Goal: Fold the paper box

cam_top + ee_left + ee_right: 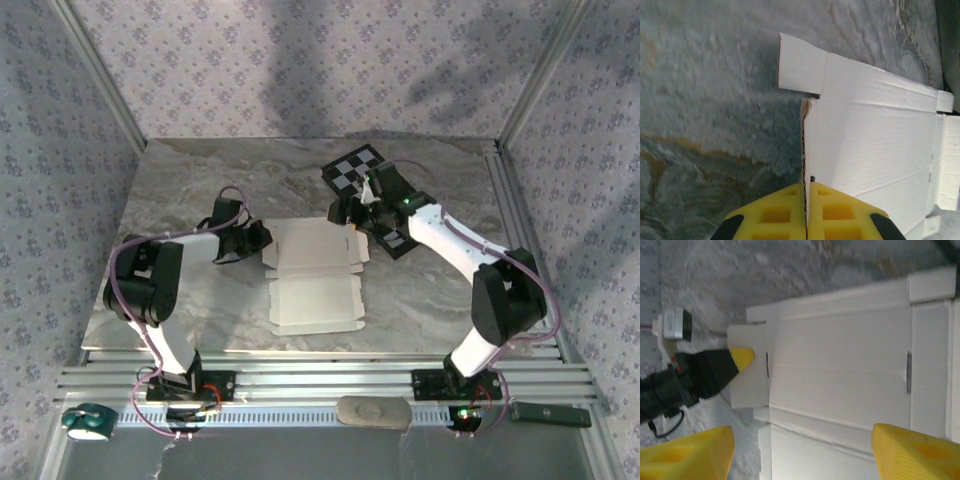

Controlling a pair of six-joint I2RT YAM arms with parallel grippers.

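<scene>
Paper box [312, 275] flat, white, I see left gripper [805, 212] pinching its raised left flap edge, right gripper [802, 450] wide above far right corner, open table [190, 180] on left.

Before me: marble tabletop [200, 170]; black-and-white checkerboard [355, 165] at far side; on my near rail [300, 385]: green roll [87, 422], grey oval pad [373, 411], dark bar [550, 413].

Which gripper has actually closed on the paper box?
The left gripper: its yellow fingers are pinched shut on a side flap of the paper box. The right gripper hangs open over the box, gripping nothing.
</scene>
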